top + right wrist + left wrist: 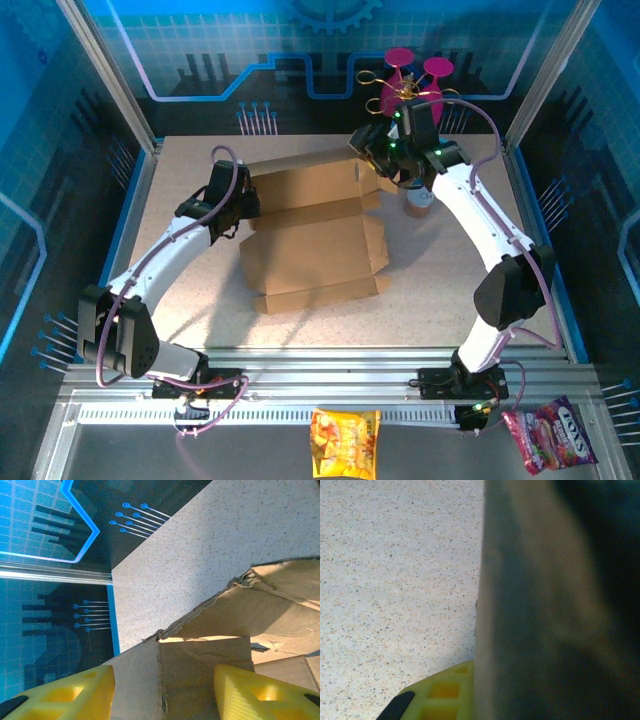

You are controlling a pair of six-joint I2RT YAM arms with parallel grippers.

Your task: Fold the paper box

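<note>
The paper box (315, 240), a creased brown cardboard sheet with flaps, lies spread across the middle of the speckled worktop (450, 290). Its far panel appears tilted up from the rest.

The left pincer (243, 200) sits at the box's left edge. In the left wrist view, blurred cardboard stands hard against the lens beside one yellow finger (442, 695), and that pincer is pressed together on the cardboard.

The right pincer (372, 150) is at the box's far right corner. In its own wrist view the right pincer (162, 677) is spread wide, its yellow fingers (65, 695) standing either side of a torn-edged cardboard flap.

Just right of the box, under the right arm, stands a light brown container (420, 200). Beyond the box's far right corner is a pink ornament (410, 75) on gold wire. Well nearer than the box's near edge, past the arm bases, lie a yellow snack bag (345, 442) and a pink snack bag (550, 432).
</note>
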